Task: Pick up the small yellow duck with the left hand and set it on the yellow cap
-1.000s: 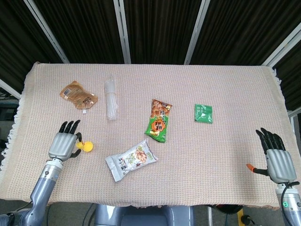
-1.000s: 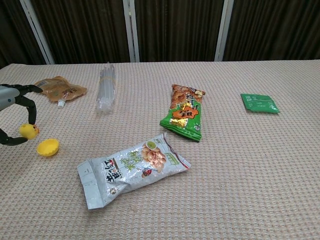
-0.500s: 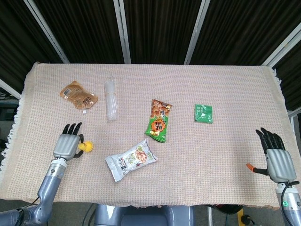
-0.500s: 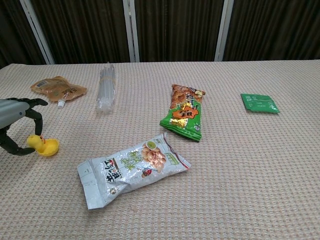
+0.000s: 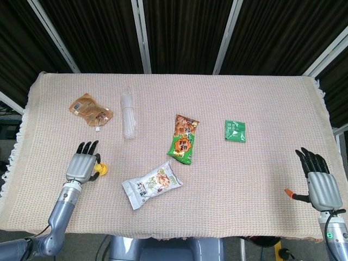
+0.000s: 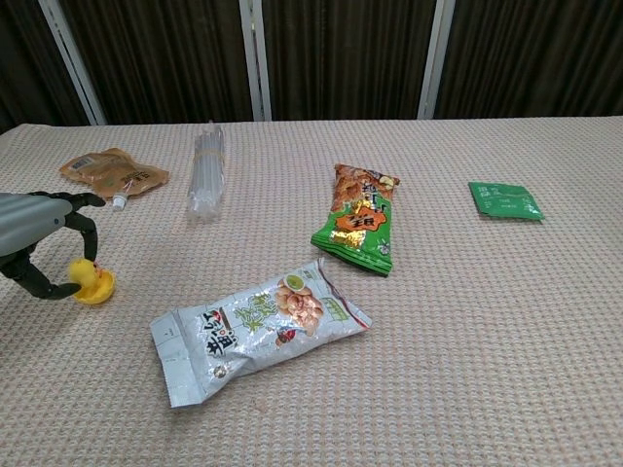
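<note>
The small yellow duck point(image 6: 84, 273) sits on the yellow cap point(image 6: 99, 289) near the table's left front; in the head view, duck and cap point(image 5: 100, 169) merge into one yellow blob. My left hand point(image 6: 39, 243) holds the duck, with a finger curved over its top and the thumb under its left side. From above, the left hand point(image 5: 82, 167) lies just left of the blob and partly hides it. My right hand point(image 5: 319, 182) hovers above the table's right front edge, fingers spread and holding nothing. It does not show in the chest view.
A white snack bag point(image 6: 255, 329) lies right of the cap. Also on the woven cloth are an orange-green snack bag point(image 6: 358, 222), a clear plastic sleeve point(image 6: 205, 182), a brown pouch point(image 6: 112, 172) and a green sachet point(image 6: 503, 200).
My left hand has carried the duck down and to the right, from beside the cap onto it. The right hand has stayed where it was.
</note>
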### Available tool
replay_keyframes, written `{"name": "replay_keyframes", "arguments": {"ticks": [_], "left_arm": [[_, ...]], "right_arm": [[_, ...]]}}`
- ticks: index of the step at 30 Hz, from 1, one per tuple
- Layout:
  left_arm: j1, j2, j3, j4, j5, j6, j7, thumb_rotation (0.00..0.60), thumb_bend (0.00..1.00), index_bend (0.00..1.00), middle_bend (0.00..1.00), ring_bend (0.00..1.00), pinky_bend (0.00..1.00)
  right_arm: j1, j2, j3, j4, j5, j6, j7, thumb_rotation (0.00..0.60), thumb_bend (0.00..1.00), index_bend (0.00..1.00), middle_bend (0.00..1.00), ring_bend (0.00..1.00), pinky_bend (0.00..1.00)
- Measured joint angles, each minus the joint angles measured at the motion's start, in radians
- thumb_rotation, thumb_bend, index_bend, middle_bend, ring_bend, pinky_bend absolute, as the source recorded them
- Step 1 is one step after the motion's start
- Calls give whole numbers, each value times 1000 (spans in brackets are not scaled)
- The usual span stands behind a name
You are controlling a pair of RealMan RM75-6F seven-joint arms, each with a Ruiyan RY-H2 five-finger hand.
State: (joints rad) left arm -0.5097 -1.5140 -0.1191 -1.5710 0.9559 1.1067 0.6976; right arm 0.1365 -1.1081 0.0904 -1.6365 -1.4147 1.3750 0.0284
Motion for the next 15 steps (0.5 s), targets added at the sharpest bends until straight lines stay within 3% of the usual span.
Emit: {"name": "replay_keyframes", "arguments": {"ticks": [5, 15], "left_arm": [[-5, 10, 5, -14, -12, 1, 8, 600, 325, 174, 0, 0, 0], [6, 59, 16, -60, -9, 19, -25, 600, 325, 146, 0, 0, 0]], "right_arm": [[0, 0, 1, 0, 1, 0, 2, 600, 13, 5, 0, 0, 0], [0, 1, 0, -3, 3, -1, 0, 600, 13, 5, 0, 0, 0]]}}
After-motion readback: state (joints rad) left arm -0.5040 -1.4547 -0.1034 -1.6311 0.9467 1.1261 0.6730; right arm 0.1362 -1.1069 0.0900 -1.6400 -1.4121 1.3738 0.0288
